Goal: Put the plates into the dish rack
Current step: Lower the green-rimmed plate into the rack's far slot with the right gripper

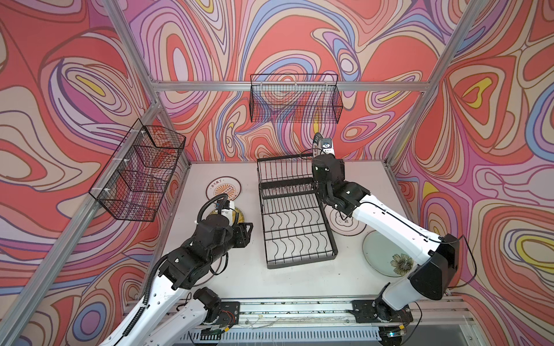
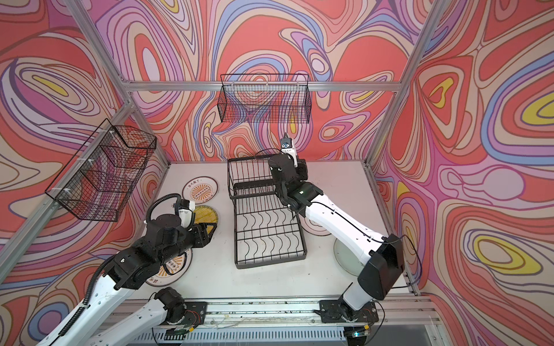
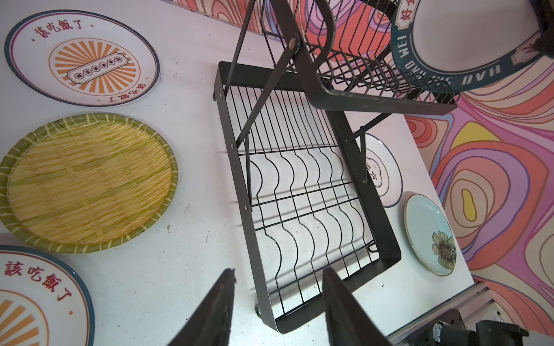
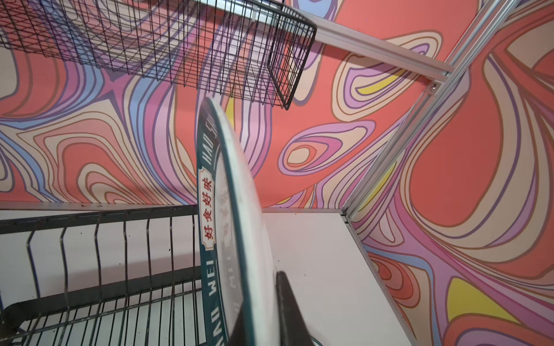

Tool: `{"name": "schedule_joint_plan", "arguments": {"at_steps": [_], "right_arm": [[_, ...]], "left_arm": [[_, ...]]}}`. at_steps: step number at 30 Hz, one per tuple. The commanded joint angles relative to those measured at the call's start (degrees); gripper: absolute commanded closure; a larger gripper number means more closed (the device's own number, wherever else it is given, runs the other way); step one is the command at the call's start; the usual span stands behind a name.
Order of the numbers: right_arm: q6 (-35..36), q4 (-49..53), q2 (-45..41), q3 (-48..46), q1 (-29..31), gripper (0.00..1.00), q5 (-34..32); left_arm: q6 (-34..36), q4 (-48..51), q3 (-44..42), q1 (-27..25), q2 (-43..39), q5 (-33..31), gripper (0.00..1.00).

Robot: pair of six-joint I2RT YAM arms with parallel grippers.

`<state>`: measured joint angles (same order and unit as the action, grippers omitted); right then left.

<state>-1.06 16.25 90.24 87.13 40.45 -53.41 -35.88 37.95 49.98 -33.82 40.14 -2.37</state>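
Since slots take plates edgewise, the right gripper [image 4: 271,302] clamps the teal lettered plate [image 4: 232,179] by its rim, upright at the dish rack's [image 1: 299,261] raised tier [image 1: 281,191]. Meanwhile the left gripper [image 3: 278,271] hovers empty, jaws apart, above the rack's low tray [image 3: 389,239] edge.

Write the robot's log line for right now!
right fingers: shut on lettered plate | plate: upright at raised tier of dish rack | left fingers: open, empty

Black rack [image 3: 374,104], teal-rimmed lettered plate [image 3: 467,42]
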Motion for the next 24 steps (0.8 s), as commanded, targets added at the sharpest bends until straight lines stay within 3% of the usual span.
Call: {"name": "schedule_joint_plan", "arguments": {"at_steps": [1,24], "right_arm": [[-1.6,-1.3,-0.3,-0.3,0.5,1.0,-2.3],[-7.5,2.9,-0.1,-2.2,0.6,1.0,0.3]], "left_arm": [[-1.0,2.0,-0.2,-0.4,-0.8,0.2,0.49],[-0.5,1.9,-1.6,-0.4,-1.5,-0.9,0.49]]}}
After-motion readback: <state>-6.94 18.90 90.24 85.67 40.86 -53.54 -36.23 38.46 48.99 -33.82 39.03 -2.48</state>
